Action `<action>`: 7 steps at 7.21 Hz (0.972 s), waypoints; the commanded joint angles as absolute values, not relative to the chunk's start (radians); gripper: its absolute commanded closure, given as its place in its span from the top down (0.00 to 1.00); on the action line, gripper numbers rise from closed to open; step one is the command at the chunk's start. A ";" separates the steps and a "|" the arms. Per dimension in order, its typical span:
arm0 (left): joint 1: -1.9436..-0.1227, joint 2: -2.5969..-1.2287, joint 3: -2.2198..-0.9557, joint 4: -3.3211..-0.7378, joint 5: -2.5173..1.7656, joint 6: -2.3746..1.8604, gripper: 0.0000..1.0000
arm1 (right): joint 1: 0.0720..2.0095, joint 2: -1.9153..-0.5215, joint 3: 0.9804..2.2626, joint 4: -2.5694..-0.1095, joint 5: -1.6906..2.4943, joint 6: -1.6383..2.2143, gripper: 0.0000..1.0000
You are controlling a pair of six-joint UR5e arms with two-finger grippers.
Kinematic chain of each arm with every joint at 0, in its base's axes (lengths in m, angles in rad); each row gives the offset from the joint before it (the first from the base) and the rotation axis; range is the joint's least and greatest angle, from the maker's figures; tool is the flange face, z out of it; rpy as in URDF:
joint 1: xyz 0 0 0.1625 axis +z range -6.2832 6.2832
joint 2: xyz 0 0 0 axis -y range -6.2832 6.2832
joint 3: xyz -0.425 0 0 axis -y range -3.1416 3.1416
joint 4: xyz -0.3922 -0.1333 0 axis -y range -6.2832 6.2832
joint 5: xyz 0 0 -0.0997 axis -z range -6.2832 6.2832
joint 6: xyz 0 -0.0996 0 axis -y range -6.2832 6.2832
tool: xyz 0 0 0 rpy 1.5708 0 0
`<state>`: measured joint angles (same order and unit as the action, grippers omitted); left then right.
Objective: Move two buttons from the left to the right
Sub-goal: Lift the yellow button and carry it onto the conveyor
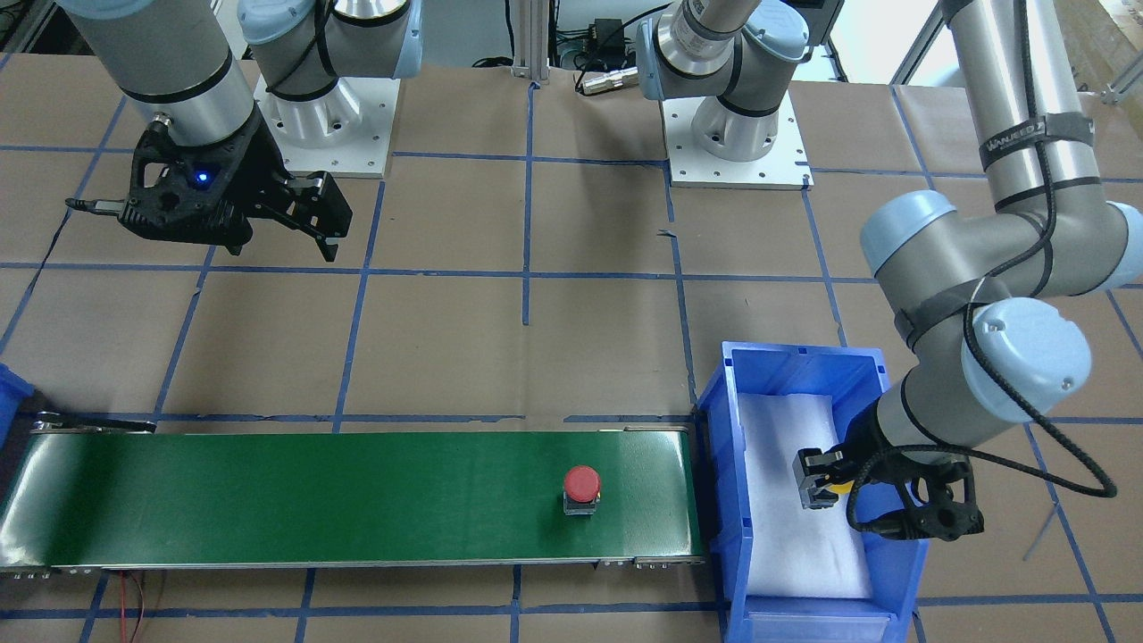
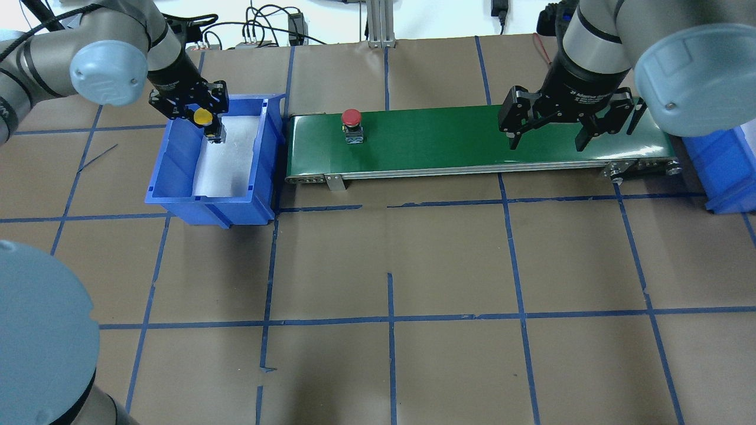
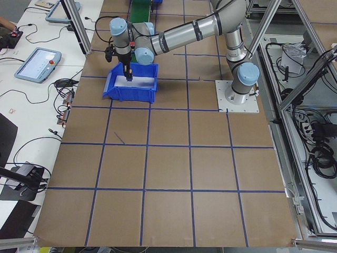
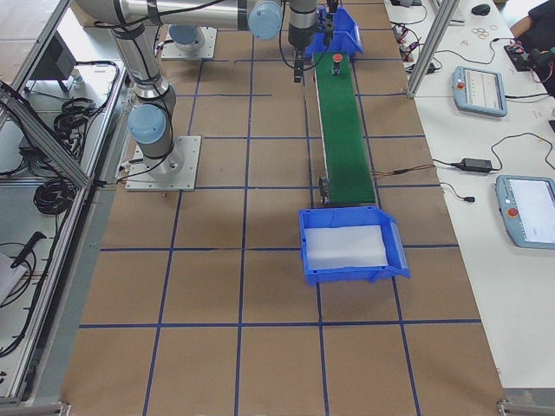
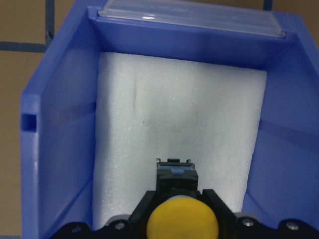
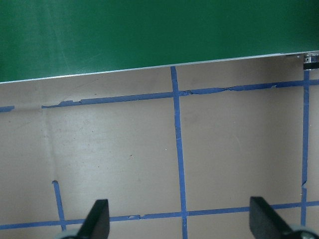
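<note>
The yellow-capped button [image 5: 182, 222] is held between the fingers of my left gripper [image 5: 180, 198], which is shut on it over the white foam inside the blue bin [image 5: 55, 114] on my left. The same grip shows in the overhead view, with the gripper [image 2: 209, 125], the yellow cap [image 2: 202, 117] and the bin [image 2: 177, 177]. The red-capped button [image 2: 352, 121] stands upright on the green conveyor belt [image 2: 443, 139] near the bin end, also in the front view [image 1: 581, 488]. My right gripper [image 2: 549, 137] is open and empty, hanging at the belt's other end.
A second blue bin [image 2: 726, 168] with white foam stands past the belt's right end, also in the right side view [image 4: 347, 264]. The right wrist view shows the belt's edge [image 6: 149, 35] and brown table with blue tape lines. The robot bases [image 1: 326, 125] are behind the belt.
</note>
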<state>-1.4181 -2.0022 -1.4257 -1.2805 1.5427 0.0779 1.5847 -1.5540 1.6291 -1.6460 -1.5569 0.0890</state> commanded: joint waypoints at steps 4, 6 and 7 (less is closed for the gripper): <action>-1.601 -1.980 -1.330 -1.390 1.514 -0.090 0.25 | 1.585 -1.554 1.629 -1.646 -1.555 0.087 1.00; -1.687 -2.069 -1.327 -1.258 1.516 -0.165 0.25 | 1.583 -1.554 1.629 -1.646 -1.555 0.089 1.00; -1.690 -2.098 -1.330 -1.235 1.516 -0.158 0.25 | 1.585 -1.554 1.629 -1.647 -1.555 0.089 1.00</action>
